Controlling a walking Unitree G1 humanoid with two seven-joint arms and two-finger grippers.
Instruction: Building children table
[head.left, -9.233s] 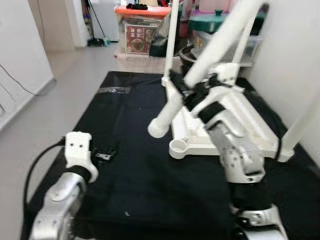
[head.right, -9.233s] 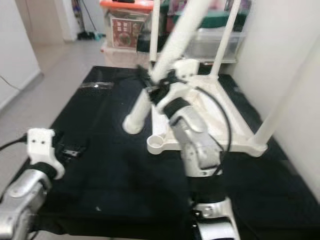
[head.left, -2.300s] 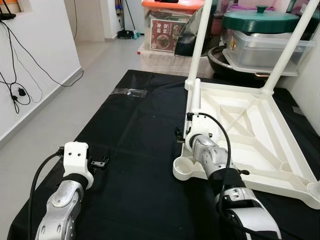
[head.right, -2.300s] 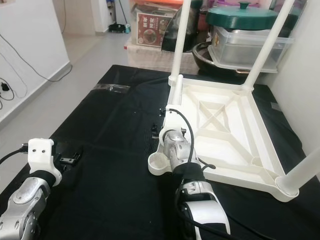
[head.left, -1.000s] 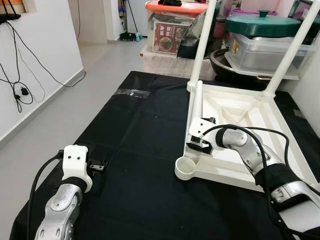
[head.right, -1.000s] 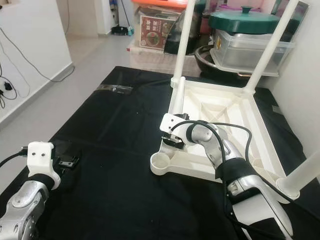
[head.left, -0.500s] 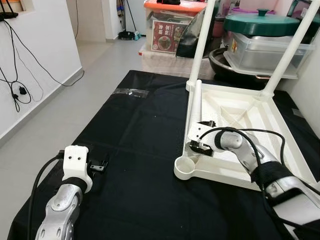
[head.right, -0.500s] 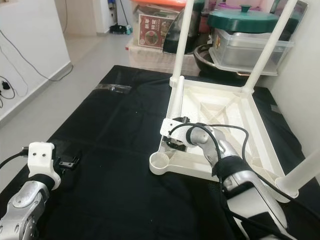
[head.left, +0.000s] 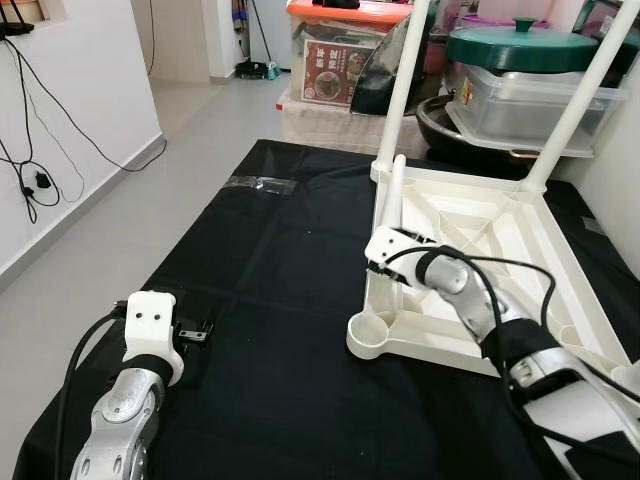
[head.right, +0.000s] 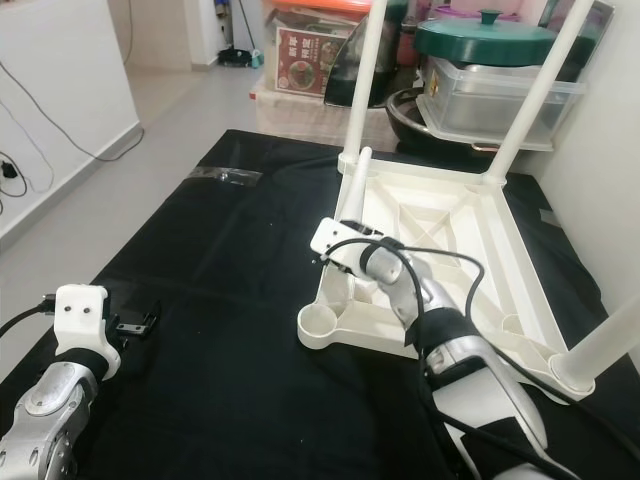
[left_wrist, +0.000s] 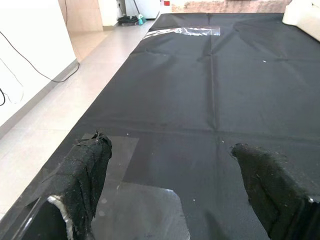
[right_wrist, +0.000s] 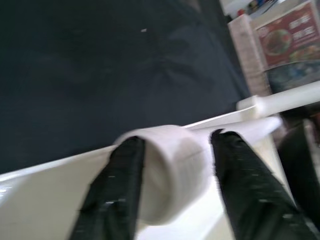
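Note:
The white children's table (head.left: 520, 240) lies upside down on a black mat (head.left: 270, 300), with two legs (head.left: 405, 80) standing up at its far corners. A loose white leg (head.left: 396, 195) slants along the table's left rim, its near end lifted. My right gripper (right_wrist: 175, 145) is shut on that near end, one black finger (right_wrist: 120, 185) on each side of the tube. The empty corner socket (head.left: 370, 335) sits just in front of it. My left gripper (left_wrist: 172, 150) rests open and holding nothing low over the mat's front left part.
Storage boxes (head.left: 340, 60) and a green-lidded tub (head.left: 520, 60) stand behind the mat. A third fitted leg (head.right: 610, 340) rises at the near right corner. Clear tape (head.left: 258, 184) holds the mat's far left edge. Bare floor and a wall with cables (head.left: 40, 150) lie left.
My right gripper has come down and now holds the near end of the loose leg off the rim. The left arm has stayed put.

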